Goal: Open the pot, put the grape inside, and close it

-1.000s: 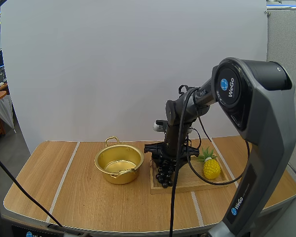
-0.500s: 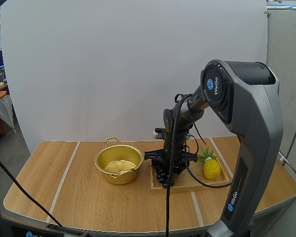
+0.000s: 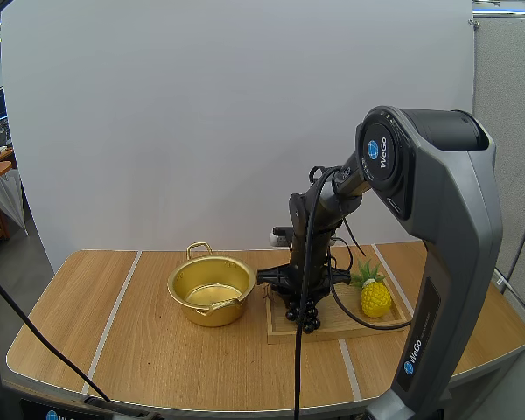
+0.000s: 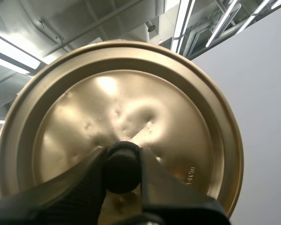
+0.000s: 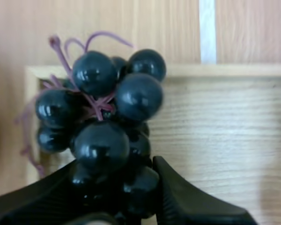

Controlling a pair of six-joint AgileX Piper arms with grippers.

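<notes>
Table (image 3: 157, 350), 1 pot (image 3: 210, 290); left fingers (image 4: 82, 187) pinch 1 lid (image 4: 131, 98), right fingers (image 5: 192, 199) close on 1 grape bunch (image 5: 103, 112)

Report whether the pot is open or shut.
Open: the pot shows bare gold inside; the left end effector pinches the lid by its knob.

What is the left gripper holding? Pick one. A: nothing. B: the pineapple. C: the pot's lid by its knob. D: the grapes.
C: the left gripper pinches the golden lid's black knob; the grapes rest in the tray between the right gripper's closing fingers.
</notes>
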